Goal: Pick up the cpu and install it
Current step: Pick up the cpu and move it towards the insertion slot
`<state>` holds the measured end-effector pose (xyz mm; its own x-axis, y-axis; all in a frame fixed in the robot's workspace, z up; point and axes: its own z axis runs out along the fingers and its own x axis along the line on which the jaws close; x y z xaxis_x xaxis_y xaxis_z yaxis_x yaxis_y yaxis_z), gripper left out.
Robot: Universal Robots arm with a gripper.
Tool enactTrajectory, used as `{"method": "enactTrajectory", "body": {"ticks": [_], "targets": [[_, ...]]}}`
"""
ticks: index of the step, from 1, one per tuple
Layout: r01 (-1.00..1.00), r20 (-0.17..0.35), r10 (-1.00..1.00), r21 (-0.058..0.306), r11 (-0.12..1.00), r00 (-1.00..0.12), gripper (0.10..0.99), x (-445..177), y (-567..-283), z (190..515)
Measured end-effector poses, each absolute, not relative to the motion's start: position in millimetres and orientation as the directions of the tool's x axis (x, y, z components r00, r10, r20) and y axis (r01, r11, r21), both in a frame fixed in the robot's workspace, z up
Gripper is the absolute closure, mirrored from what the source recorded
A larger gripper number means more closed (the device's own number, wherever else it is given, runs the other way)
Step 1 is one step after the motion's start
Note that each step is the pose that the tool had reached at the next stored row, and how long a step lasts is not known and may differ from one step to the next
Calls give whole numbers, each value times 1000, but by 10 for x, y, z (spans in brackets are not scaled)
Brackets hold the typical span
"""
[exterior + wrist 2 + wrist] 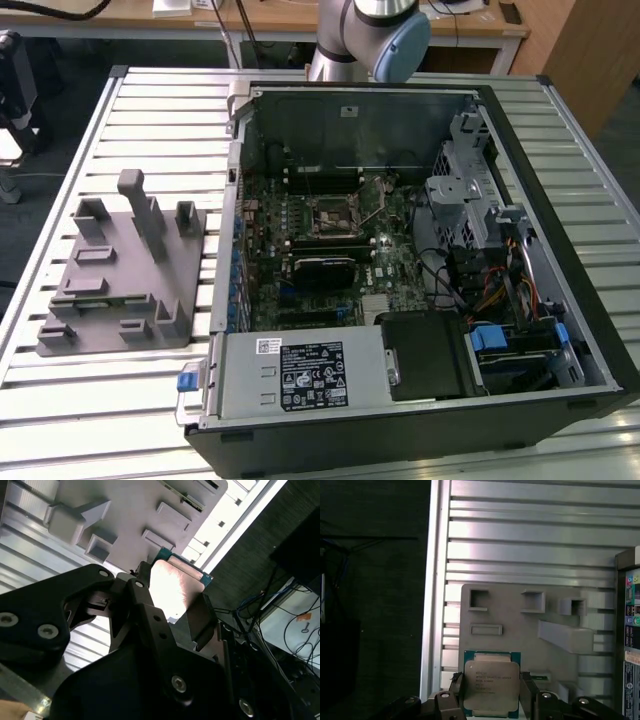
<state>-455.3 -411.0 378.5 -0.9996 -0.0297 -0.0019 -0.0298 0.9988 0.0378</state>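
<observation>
1. Pressure is being applied by the gripper (491,696) on two opposite edges of the cpu (491,682), so the chip is being clamped between the black fingers (527,692).
2. In both wrist views the cpu is being held over the grey tray (520,630), apart from it, with its silver top showing.
3. In the exterior view the tray (110,290) is being supported by the slatted table (150,110) at the exterior view's left, just beside the open computer case (400,250).

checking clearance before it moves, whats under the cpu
In the first wrist view the grey tray lies beneath the cpu, resting on the slatted table. The patch of tray right under it is covered and cannot be seen.
</observation>
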Motion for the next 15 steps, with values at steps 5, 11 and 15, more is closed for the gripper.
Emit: {"method": "enactTrajectory", "body": {"ticks": [5, 11, 15], "targets": [[-30, -2, -30, 38, 999, -1000, 553, -4552, -4107, 3871], [-30, 0, -30, 39, 999, -1000, 553, -4466, -4107, 3874], [-29, 2, -29, 43, 999, -1000, 553, -4380, -4107, 3874]]}}
